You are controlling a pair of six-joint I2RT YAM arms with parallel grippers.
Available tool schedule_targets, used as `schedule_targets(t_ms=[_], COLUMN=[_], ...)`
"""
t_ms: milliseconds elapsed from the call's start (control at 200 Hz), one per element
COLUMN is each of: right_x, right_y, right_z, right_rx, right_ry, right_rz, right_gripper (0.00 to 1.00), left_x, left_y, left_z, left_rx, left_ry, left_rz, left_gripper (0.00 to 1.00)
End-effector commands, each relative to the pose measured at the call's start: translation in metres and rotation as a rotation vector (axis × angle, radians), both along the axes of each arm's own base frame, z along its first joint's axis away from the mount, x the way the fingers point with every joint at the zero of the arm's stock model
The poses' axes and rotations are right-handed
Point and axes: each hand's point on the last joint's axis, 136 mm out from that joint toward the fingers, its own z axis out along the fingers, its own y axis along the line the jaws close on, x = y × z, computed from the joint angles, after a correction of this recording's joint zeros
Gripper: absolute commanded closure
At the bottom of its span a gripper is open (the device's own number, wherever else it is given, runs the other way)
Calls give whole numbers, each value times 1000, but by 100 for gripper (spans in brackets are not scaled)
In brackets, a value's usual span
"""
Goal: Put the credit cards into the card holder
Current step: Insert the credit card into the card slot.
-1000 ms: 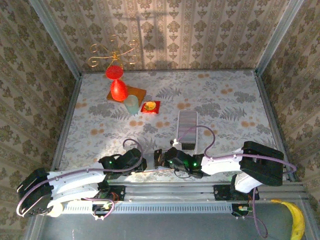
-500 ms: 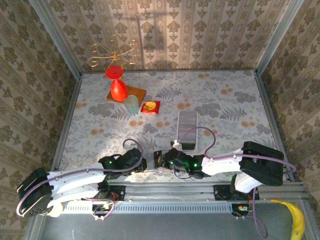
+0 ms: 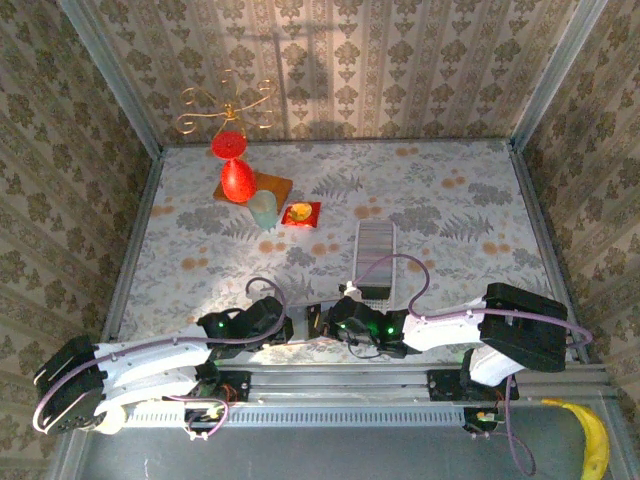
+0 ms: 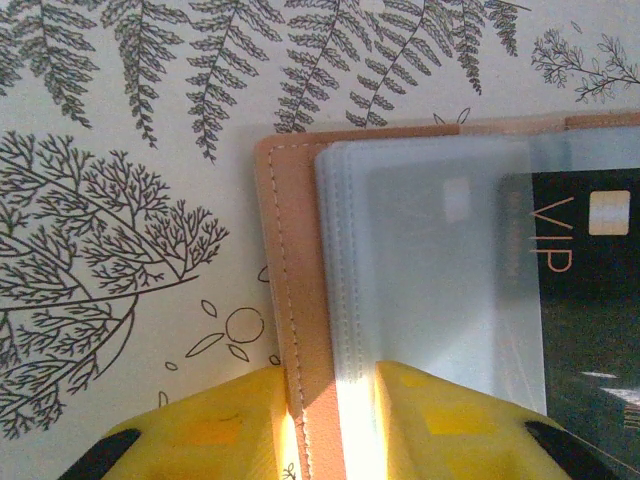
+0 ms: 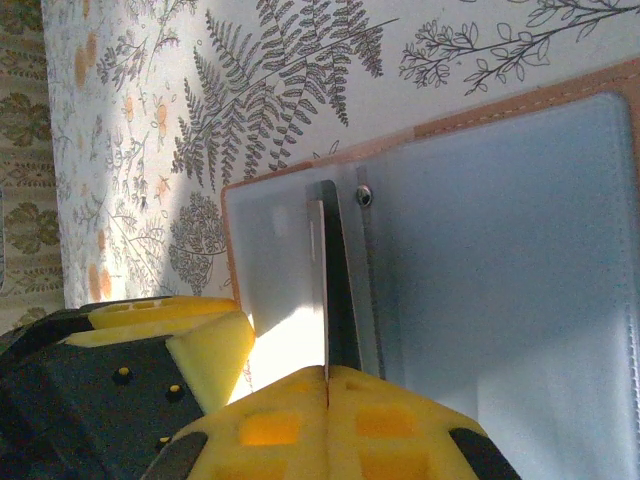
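Pinching the holder (image 4: 290,250) by its edge with the left gripper (image 4: 330,422), right gripper (image 5: 328,388) clamped on a dark card (image 5: 335,280) standing edge-on against the sleeves (image 5: 480,270).

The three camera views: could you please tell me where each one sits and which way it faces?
Top external: fixed above and behind the arms, looking down on the table; both arms show, bases at the bottom.
Left wrist: on the left arm, looking down at the card holder; the left fingers stand either side of its tan edge.
Right wrist: on the right arm, facing the holder's clear sleeves; the right fingers pinch a dark card edge-on.
Shared: both wrist views show the card holder and the dark card.
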Motion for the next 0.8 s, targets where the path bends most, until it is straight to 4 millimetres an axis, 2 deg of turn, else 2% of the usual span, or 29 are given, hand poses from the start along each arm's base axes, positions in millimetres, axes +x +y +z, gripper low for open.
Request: schedule_targets(t_ms=[0, 180, 520, 795], right_x=[3, 9, 12, 4], right_y=[5, 2, 9, 19], right_z=[0, 0, -5, -8], right_rx=[-17, -29, -17, -4], right_ry=[-21, -41, -38, -8], right_rz=[2, -16, -5, 55], right_gripper=[100, 100, 100, 98], left_x=[-6, -7, -7, -7], left_y=[9, 8, 9, 9], left_z=[-11, -11, -12, -13], left_rx=[37, 37, 38, 38], left_ry=[25, 27, 31, 31], left_rz=[0, -2, -1, 1], left_gripper=[72, 73, 73, 73])
